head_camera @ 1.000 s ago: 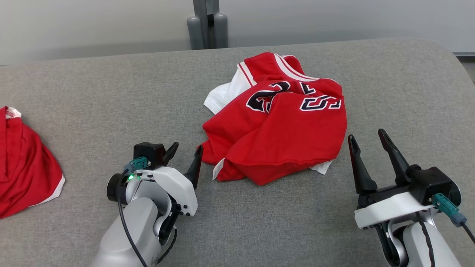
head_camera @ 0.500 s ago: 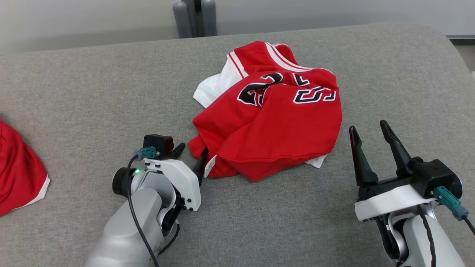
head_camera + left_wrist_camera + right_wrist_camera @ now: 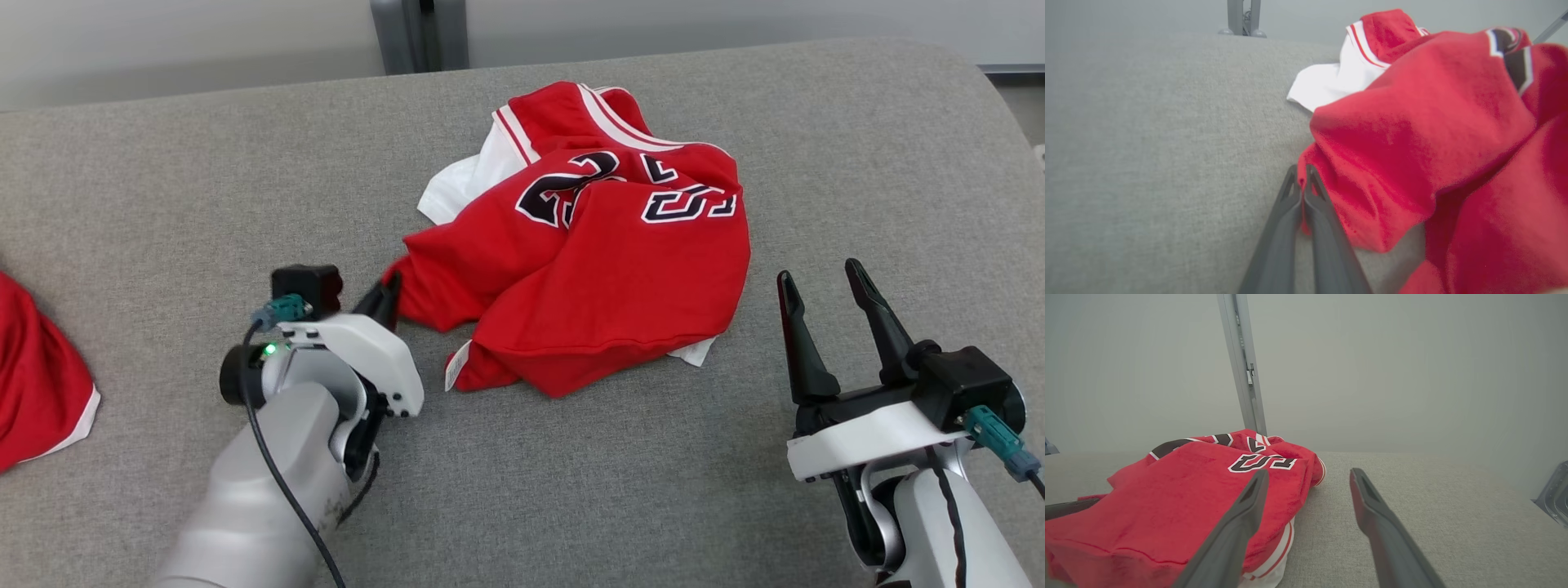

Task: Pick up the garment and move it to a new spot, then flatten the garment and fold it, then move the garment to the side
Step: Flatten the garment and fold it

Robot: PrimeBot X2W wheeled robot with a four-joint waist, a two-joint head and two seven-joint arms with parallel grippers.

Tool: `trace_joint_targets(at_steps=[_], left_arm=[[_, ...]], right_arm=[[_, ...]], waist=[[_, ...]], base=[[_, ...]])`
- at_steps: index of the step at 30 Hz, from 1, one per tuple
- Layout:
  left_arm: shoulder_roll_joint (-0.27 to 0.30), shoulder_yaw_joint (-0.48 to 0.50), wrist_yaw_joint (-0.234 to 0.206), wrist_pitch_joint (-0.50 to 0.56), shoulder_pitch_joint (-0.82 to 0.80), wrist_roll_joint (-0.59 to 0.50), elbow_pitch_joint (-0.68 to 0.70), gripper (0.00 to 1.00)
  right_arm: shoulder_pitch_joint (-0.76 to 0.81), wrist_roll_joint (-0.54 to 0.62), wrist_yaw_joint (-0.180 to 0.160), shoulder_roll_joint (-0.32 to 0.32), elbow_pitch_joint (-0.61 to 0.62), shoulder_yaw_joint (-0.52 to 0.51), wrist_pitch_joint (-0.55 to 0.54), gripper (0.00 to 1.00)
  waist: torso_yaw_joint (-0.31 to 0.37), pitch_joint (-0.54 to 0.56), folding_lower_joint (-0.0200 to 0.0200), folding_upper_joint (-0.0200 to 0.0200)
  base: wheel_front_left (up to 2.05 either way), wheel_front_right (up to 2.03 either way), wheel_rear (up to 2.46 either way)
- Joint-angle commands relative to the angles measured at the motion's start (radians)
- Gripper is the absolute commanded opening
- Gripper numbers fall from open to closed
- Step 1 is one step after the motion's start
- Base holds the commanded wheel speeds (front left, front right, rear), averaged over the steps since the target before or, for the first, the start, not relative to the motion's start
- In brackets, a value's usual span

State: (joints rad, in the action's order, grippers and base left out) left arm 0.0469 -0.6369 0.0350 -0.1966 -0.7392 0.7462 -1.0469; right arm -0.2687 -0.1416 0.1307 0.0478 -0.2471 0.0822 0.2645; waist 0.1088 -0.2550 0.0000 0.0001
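Lying crumpled near the centre of the grey fabric surface (image 3: 163,204): red garment (image 3: 604,269) w/ dark, white-edged numerals facing up, red-and-white striped trim showing at the far side, white inner cloth (image 3: 457,184) sticking out at the far left, near hem folding over in a thick rolled edge. Clamping the garment's near-left corner w/ L gripper (image 3: 389,294), fingers (image 3: 1286,228) pressing together on the red fabric (left wrist view showing both meeting at the tips, red edge caught betw. them), stretching that corner out to a point. Sitting low by the surface; touching it or not, cannot tell. Hanging off the near hem, just right of L gripper and apart from it: small white tag (image 3: 455,376). Hovering at the near right of the garment: R gripper (image 3: 819,272), fingers standing wide apart, holding nothing, tips pointing away from the robot, near the garment's right edge but not touching. In right wrist view, showing bare grey surface betw. the two fingers, red cloth lying off to the left behind one finger. Lying at the left edge of head view, well apart from the garment and partly cropped: 2nd red item (image 3: 37,367) w/ white trim. Standing behind the surface at the top: grey post (image 3: 416,33), pale wall behind.
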Motion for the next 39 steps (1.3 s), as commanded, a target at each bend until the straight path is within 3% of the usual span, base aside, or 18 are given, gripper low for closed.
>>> trace_joint_targets(at_steps=[1,5,8,11,14,20,25,26,27,28,32,35,39], left_arm=[[0.009,0.031,-0.038,-0.044,-0.049,0.000,0.002,0.00],[0.038,0.092,-0.097,-0.067,-0.082,-0.023,0.051,0.00],[0.075,0.200,-0.166,-0.068,-0.079,-0.093,0.204,0.00],[0.102,0.309,-0.206,-0.068,-0.047,-0.172,0.333,0.00],[0.125,0.390,-0.215,-0.068,-0.053,-0.244,0.398,0.00],[0.168,0.478,-0.204,-0.068,-0.139,-0.339,0.371,0.00],[0.193,0.556,-0.238,-0.068,-0.189,-0.411,0.373,0.00],[0.189,0.559,-0.229,-0.068,-0.182,-0.420,0.350,0.13],[0.184,0.558,-0.221,-0.066,-0.177,-0.430,0.316,0.62],[0.181,0.551,-0.210,-0.067,-0.178,-0.433,0.282,1.00],[0.179,0.552,-0.211,-0.067,-0.200,-0.456,0.195,1.00],[0.168,0.578,-0.220,-0.067,-0.192,-0.468,0.217,1.00],[0.154,0.605,-0.198,-0.067,-0.164,-0.483,0.258,1.00]], right_arm=[[-0.004,-0.004,0.000,0.006,-0.006,-0.001,0.002,1.00],[-0.004,-0.008,0.000,0.006,-0.009,0.003,0.002,1.00],[-0.010,-0.011,0.000,0.006,-0.008,0.009,0.002,1.00],[-0.012,-0.018,0.000,0.006,-0.007,0.012,0.002,1.00],[-0.021,-0.022,0.000,0.006,-0.006,0.021,0.002,1.00],[-0.034,-0.038,0.000,0.006,-0.005,0.043,0.002,1.00],[-0.045,-0.055,0.000,0.006,0.001,0.053,0.002,1.00],[-0.045,-0.056,0.000,0.006,0.000,0.054,0.002,1.00],[-0.045,-0.058,0.000,0.006,-0.001,0.055,0.002,1.00],[-0.045,-0.060,0.000,0.006,-0.003,0.055,0.002,1.00],[-0.044,-0.059,0.000,0.006,-0.008,0.049,0.002,1.00],[-0.046,-0.056,0.000,0.006,-0.009,0.043,0.002,1.00],[-0.039,-0.047,0.000,0.006,-0.010,0.039,0.002,1.00]], waist=[[-0.004,0.006,0.0000,-0.0001],[-0.004,0.017,0.0000,-0.0001],[-0.001,0.021,0.0000,-0.0001],[0.007,0.023,0.0000,-0.0001],[0.019,0.021,0.0000,-0.0001],[0.050,0.005,0.0000,-0.0001],[0.069,-0.014,0.0000,-0.0001],[0.071,-0.016,0.0000,-0.0001],[0.073,-0.016,0.0000,-0.0001],[0.074,-0.016,0.0000,-0.0001],[0.072,-0.015,0.0000,-0.0001],[0.063,-0.013,0.0000,-0.0001],[0.045,0.004,0.0000,-0.0001]], base=[[0.00,0.00,0.00],[0.00,0.00,0.00],[0.00,0.00,0.00],[0.00,0.00,0.00],[0.00,0.00,0.00],[0.00,0.00,0.00],[0.00,0.00,0.00],[0.00,0.00,0.00],[0.00,0.00,0.00],[0.00,0.00,0.00],[0.00,0.00,0.00],[0.00,0.00,0.00],[0.00,0.00,0.00]])
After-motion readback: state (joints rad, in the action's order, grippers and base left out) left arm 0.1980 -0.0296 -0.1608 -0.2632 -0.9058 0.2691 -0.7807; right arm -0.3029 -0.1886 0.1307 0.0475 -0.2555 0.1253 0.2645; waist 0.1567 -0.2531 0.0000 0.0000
